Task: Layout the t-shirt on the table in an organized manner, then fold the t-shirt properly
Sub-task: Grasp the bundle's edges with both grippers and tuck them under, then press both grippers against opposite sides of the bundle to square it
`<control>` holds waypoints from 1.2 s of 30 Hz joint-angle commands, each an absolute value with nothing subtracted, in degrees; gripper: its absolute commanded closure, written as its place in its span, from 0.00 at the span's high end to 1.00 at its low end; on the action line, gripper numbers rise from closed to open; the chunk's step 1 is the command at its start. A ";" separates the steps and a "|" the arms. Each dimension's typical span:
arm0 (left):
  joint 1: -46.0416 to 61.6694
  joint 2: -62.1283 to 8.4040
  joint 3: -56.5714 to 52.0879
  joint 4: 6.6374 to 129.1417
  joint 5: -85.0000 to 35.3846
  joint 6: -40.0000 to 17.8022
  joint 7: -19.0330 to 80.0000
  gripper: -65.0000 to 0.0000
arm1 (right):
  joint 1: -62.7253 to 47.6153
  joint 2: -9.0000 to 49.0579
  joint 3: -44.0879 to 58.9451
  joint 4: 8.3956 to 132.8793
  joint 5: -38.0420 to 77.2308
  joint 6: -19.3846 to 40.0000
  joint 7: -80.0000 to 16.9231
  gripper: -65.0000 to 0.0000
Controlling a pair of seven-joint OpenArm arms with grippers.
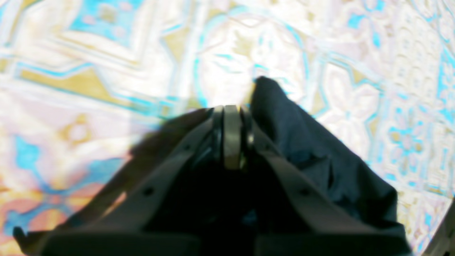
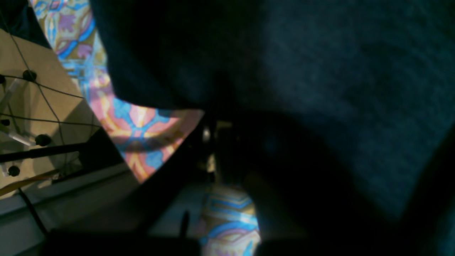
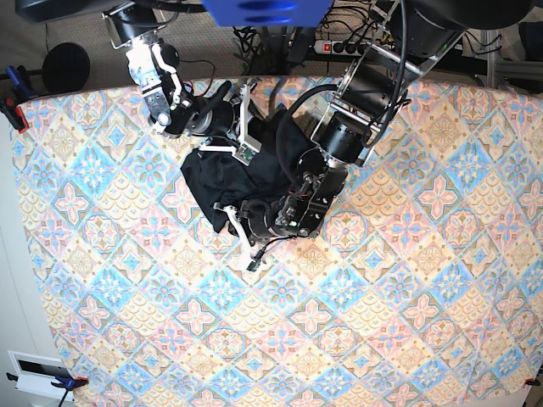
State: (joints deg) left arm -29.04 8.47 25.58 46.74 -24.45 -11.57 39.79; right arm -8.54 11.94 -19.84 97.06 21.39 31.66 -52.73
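Left pincer and right pincer, both clenched, grip the bunched t-shirt.

Black jointed arms, white brackets, looping black cables.

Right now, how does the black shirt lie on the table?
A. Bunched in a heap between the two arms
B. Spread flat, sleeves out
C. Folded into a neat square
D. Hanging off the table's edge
A: in the base view the shirt is a crumpled heap between both arms, well inside the table.
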 commanded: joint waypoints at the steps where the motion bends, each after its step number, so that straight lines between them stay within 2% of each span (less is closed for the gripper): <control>1: -30.37 9.00 25.54 47.52 -25.63 -11.65 38.55 0.00 | -8.04 11.56 -19.74 97.63 22.02 31.78 -52.09 0.00; 5: -30.90 9.00 25.10 48.57 -28.26 -11.56 35.47 0.00 | -7.96 11.30 -19.38 97.98 22.02 31.78 -52.09 0.00; 9: -30.29 9.00 22.11 55.78 -30.90 -11.56 33.45 0.00 | -8.04 11.30 -19.30 99.21 22.02 31.78 -52.09 0.00; 14: -30.29 5.23 18.07 63.52 -35.03 -11.56 34.42 0.00 | -8.04 11.30 -19.30 103.43 21.93 31.78 -52.09 0.00; 21: -30.11 -2.59 15.52 72.31 -39.34 -11.47 44.79 0.00 | -9.80 12.79 -19.03 109.14 21.93 31.69 -52.44 0.00; 28: -23.87 -8.31 9.98 81.27 -38.81 -11.47 52.26 0.00 | -17.27 15.52 -12.62 109.32 21.93 31.69 -52.44 0.00; 36: -16.13 -16.84 10.15 94.02 -38.64 -11.47 61.85 0.00 | -20.00 22.11 -8.75 110.20 21.85 31.69 -52.35 0.00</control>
State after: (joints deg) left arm -14.55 -16.49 10.55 92.77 -37.67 -11.07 63.05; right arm -20.25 21.76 -8.88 108.97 21.17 31.57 -53.52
